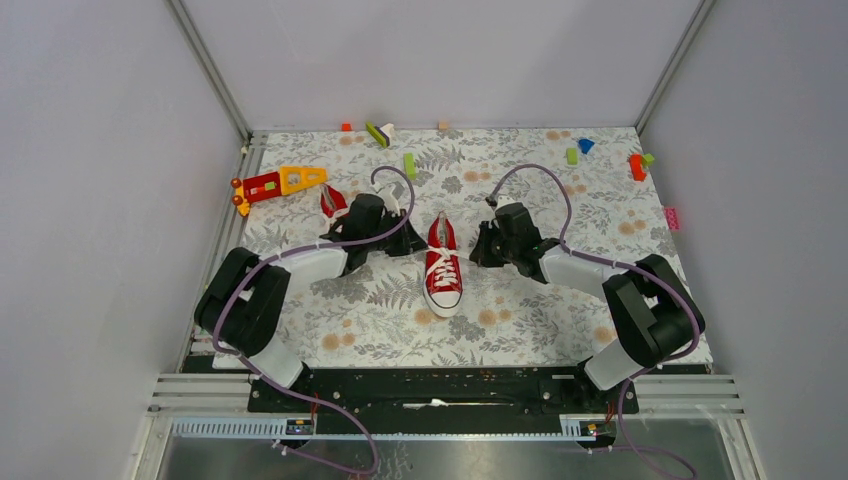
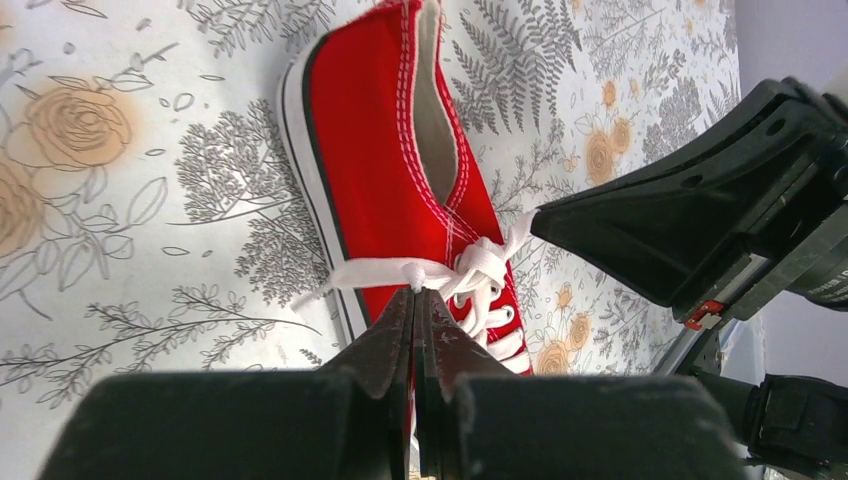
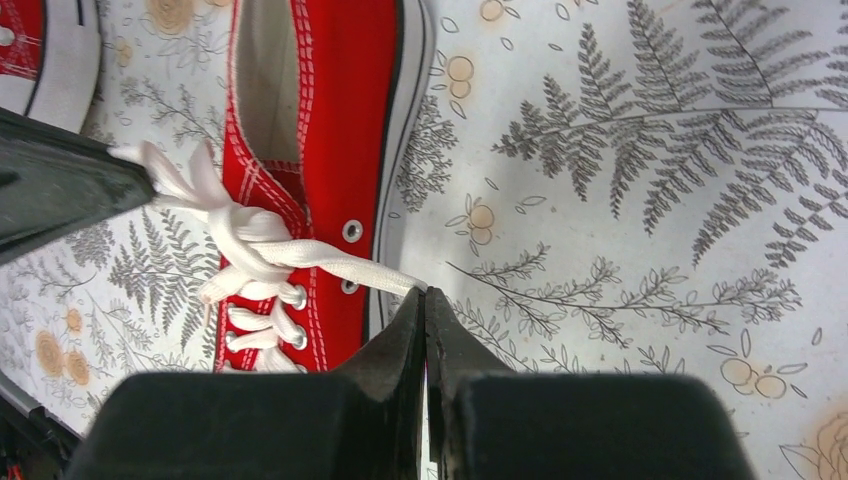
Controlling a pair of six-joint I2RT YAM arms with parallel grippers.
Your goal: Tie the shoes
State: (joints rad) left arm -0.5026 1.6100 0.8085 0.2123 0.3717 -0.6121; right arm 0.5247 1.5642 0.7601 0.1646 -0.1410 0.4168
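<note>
Jaws of the left gripper (image 2: 416, 300) and right gripper (image 3: 424, 300) each pinch a lace (image 2: 365, 272) end, flanking the shoe (image 1: 443, 270) at the middle of the surface (image 1: 520, 330). The lace looks soft and slippery, and the light shoe may slide, so pull gently.

No legible text, brand, number or sign: shoe (image 1: 443, 275), toy blocks (image 1: 409, 165), floral tablecloth (image 1: 520, 310) all unmarked.

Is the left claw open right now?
No, the left claw is shut, pinching a white lace of the red canvas sneaker.
</note>
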